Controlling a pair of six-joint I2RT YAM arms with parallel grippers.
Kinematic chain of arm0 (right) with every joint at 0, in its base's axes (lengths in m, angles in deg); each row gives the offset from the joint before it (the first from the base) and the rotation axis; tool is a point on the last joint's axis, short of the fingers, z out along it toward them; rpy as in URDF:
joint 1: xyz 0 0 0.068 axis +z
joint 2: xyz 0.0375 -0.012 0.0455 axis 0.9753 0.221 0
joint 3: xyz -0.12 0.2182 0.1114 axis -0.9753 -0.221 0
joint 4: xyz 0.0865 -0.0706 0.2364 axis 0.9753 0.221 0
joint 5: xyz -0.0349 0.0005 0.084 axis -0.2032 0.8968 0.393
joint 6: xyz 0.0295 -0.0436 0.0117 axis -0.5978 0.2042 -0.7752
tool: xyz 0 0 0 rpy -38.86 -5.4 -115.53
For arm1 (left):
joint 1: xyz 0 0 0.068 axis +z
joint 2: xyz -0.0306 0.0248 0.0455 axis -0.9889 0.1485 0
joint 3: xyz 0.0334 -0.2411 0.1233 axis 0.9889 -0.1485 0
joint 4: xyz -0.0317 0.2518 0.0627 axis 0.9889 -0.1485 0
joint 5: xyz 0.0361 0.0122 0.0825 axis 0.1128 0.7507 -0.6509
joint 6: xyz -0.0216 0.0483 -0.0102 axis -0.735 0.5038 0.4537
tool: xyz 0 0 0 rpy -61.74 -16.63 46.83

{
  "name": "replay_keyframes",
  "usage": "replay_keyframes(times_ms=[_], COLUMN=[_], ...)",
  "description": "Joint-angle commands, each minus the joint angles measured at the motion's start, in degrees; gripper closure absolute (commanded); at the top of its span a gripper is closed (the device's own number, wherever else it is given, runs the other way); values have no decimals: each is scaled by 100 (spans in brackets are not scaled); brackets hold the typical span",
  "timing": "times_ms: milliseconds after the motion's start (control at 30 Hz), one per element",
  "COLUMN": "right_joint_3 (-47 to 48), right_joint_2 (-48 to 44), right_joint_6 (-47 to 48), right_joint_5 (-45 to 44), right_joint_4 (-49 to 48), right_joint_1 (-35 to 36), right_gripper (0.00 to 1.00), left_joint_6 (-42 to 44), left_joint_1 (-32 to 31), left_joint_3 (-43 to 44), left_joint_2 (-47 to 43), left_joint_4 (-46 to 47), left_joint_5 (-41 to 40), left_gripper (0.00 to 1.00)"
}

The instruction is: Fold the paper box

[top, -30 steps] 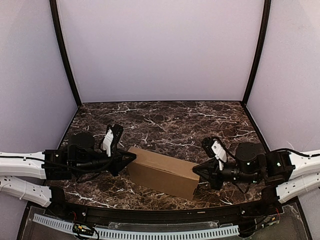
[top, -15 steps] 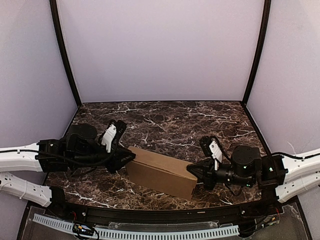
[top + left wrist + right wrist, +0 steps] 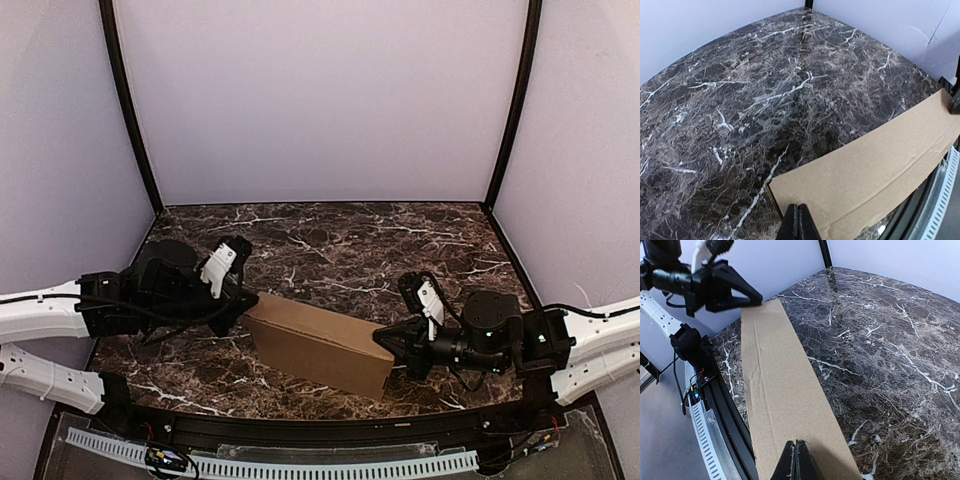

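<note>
The paper box (image 3: pixel 320 345) is a closed, long brown carton lying at a slant near the table's front edge. My left gripper (image 3: pixel 247 304) is shut, its tip pressed on the box's left end. In the left wrist view the joined fingertips (image 3: pixel 797 209) rest on the cardboard (image 3: pixel 875 167) just inside its corner. At the box's right end my right gripper (image 3: pixel 379 341) is also shut. Its tips (image 3: pixel 796 444) lie over the top face (image 3: pixel 780 385), and the left gripper (image 3: pixel 756 298) shows at the far end. Nothing is between either pair of jaws.
Dark marble tabletop (image 3: pixel 340 245) stretches behind the box to the white back wall. A black rail (image 3: pixel 320 430) and a white slotted strip (image 3: pixel 300 466) run along the front edge, close to the box's near side.
The right arm pushed in toward the left and the left arm shifted toward the box's corner. The box slid slightly left. Both grippers are shut now as before.
</note>
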Motion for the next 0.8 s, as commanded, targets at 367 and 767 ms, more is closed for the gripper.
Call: replay_keyframes(times_ms=[367,767], right_joint_3=[-198,-90], right_joint_2=[448,450], right_joint_6=[101,142], right_joint_5=[254,214], right_joint_4=[1403,1489], right_joint_1=[88,89], right_gripper=[100,100], left_joint_6=[-409,0], left_joint_1=[26,29], left_joint_3=[-1422,-348], left_joint_2=[-876,-460], left_joint_4=[732,908], left_joint_5=[766,1253], left_gripper=[99,99])
